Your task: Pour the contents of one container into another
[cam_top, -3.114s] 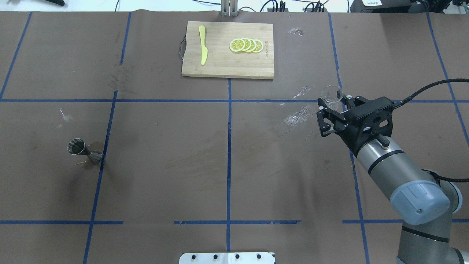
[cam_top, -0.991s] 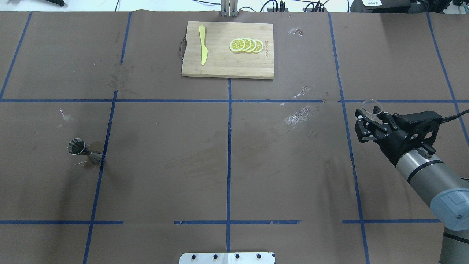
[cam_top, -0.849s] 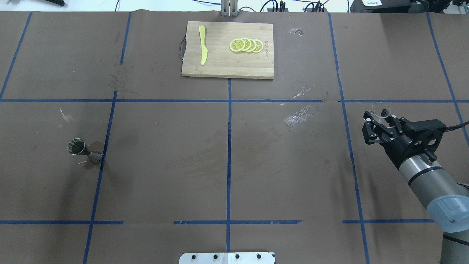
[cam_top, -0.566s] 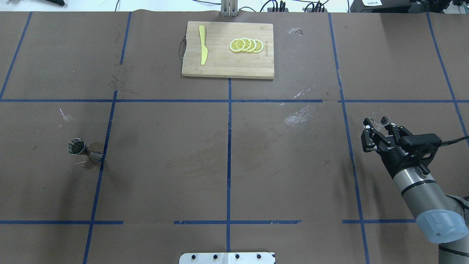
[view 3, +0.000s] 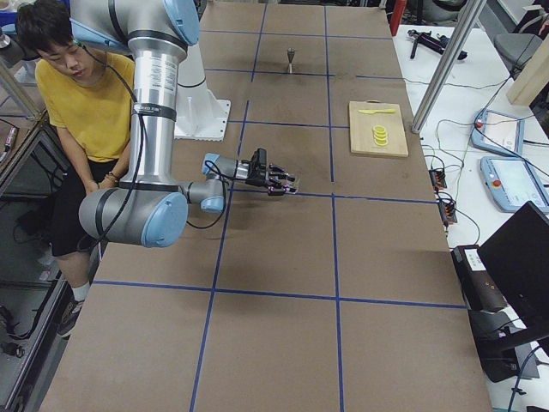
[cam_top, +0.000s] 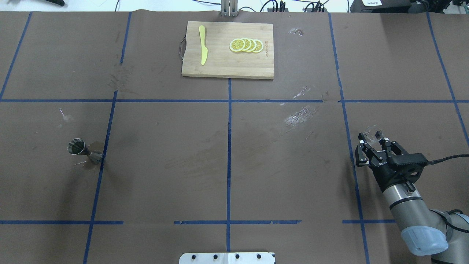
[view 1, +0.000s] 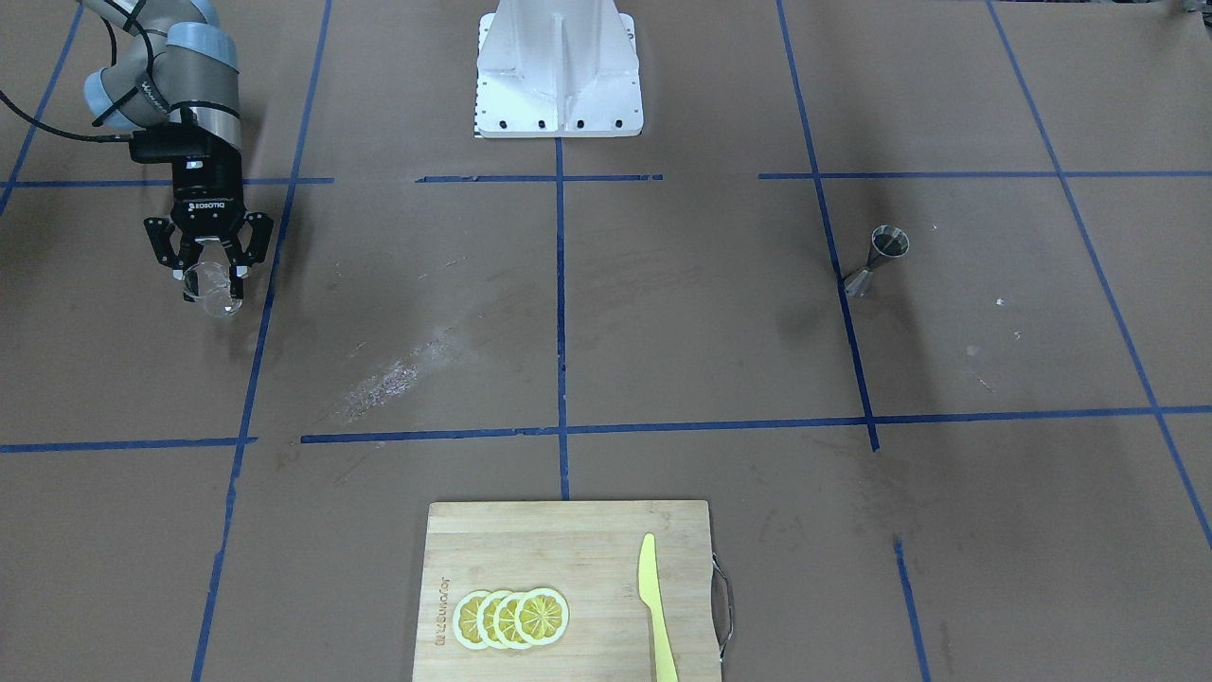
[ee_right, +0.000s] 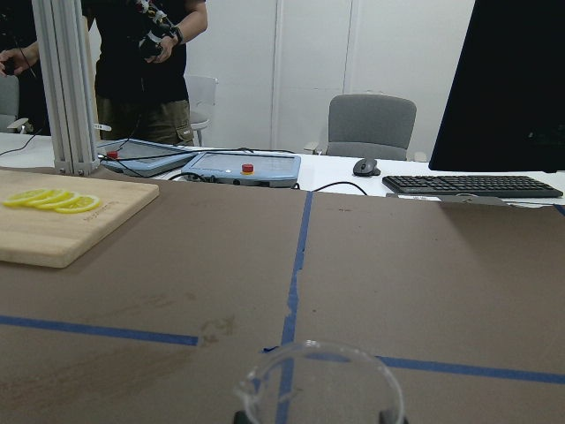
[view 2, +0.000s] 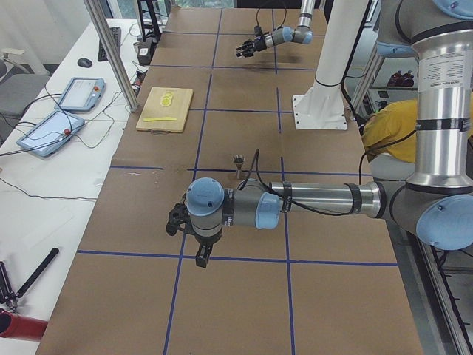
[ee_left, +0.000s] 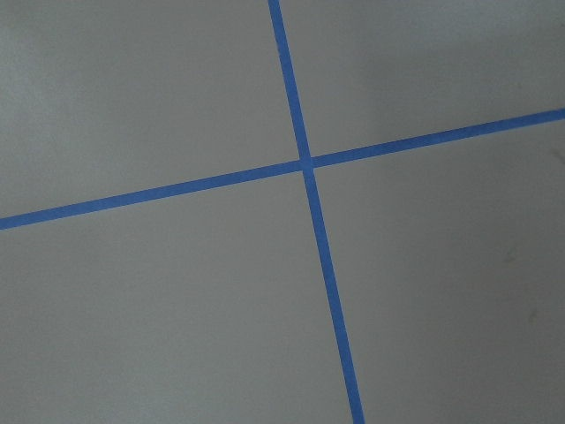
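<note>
The clear glass cup (cam_top: 372,132) stands upright between the fingers of my right gripper (cam_top: 373,142), which is shut on it over the table's right side, near the robot. The front-facing view shows the cup (view 1: 214,290) below that gripper (view 1: 210,275), and its rim (ee_right: 318,382) fills the bottom of the right wrist view. The steel jigger (cam_top: 82,150) stands alone far off on the left side, also seen as the jigger (view 1: 880,258). My left gripper (view 2: 177,220) shows only in the exterior left view, wide open and empty.
A wooden cutting board (cam_top: 227,66) at the far middle carries lemon slices (cam_top: 246,45) and a yellow knife (cam_top: 202,44). A whitish smear (cam_top: 298,115) marks the table between the board and the cup. A person in a yellow shirt (view 3: 81,94) sits beside the robot's base.
My right gripper has carried the cup rightward and back toward the robot, away from the far blue line. The jigger has not moved.
</note>
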`<state>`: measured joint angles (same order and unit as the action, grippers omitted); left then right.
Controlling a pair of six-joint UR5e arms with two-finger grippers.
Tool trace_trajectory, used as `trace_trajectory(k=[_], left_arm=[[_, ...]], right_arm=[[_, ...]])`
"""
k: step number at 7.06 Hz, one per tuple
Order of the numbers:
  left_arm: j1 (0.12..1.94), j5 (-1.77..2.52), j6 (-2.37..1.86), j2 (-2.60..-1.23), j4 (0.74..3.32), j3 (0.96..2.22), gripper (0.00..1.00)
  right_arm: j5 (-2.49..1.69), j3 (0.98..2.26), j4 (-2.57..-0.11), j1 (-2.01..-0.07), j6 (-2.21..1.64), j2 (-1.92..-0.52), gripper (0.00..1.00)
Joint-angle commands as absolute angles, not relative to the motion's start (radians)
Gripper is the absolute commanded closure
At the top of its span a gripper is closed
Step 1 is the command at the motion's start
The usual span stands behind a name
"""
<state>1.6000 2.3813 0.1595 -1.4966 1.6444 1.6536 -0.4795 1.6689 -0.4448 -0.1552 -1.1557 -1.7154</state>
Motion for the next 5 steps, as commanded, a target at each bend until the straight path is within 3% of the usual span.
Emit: trace_trajectory(k=[1,5], left_arm=[[1.598,2.375,0.160,-1.496,1.644,1.654,0.00],[1.598,2.375,0.160,-1.496,1.644,1.652,0.00]], right_arm=[[-0.463,1.612,-0.443,-0.140,-1.158,-1.671,1.00],[-0.466,1.600,-0.437,-0.124,-1.158,-1.671,1.00]])
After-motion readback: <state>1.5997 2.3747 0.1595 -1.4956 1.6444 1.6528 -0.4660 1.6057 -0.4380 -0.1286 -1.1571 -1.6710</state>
